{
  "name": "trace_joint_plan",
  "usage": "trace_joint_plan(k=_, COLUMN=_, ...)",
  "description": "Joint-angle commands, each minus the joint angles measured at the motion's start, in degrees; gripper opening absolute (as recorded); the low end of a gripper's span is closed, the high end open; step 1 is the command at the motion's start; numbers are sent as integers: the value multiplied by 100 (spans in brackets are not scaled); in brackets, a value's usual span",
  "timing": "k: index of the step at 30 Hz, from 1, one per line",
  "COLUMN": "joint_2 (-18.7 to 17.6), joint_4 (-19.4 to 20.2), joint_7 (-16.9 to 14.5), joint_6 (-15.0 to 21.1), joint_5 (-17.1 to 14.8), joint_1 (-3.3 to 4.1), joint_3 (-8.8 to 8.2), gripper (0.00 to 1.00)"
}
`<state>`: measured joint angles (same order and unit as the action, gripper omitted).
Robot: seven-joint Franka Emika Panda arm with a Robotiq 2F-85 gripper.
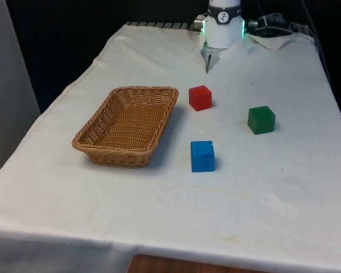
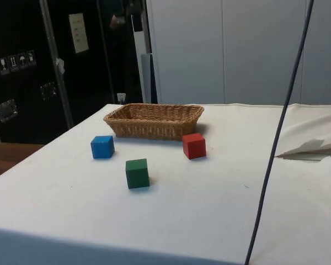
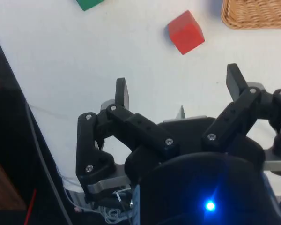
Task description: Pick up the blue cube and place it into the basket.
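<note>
Our gripper [image 3: 178,91] hangs spread wide and empty above bare worktop [image 1: 273,187]. The blue cube [image 1: 202,156] sits well ahead of it, past the red cube [image 1: 200,98], just beside the basket [image 1: 105,116]. We judge everything remains: reach, grasp, carry, drop.

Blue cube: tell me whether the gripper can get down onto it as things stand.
Probably yes. The blue cube stands alone on the cloth, apart from the basket, the red cube and the green cube. The gripper is open and holds nothing.
</note>
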<state>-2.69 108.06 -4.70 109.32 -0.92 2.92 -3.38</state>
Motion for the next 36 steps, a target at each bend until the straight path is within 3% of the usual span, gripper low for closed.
trace_joint_plan(k=1, joint_2=-86, joint_4=-69, joint_7=34, joint_6=17, joint_5=0, joint_1=11, joint_3=11, gripper=100)
trace_joint_plan(k=17, joint_2=-808, joint_4=-584, joint_7=241, joint_6=384, joint_5=23, joint_1=46, joint_3=189, gripper=100)
trace_joint_plan(k=19, joint_2=-791, joint_4=-567, joint_7=195, joint_6=372, joint_5=0, joint_1=23, joint_3=195, gripper=100)
trace_joint_plan(k=26, joint_2=-1209, joint_4=-934, joint_7=304, joint_6=544, joint_5=17, joint_1=46, joint_3=269, gripper=100)
trace_joint_plan(k=36, joint_2=-1467, joint_4=-1003, joint_7=309, joint_6=900, joint_5=29, joint_1=69, joint_3=309, gripper=100)
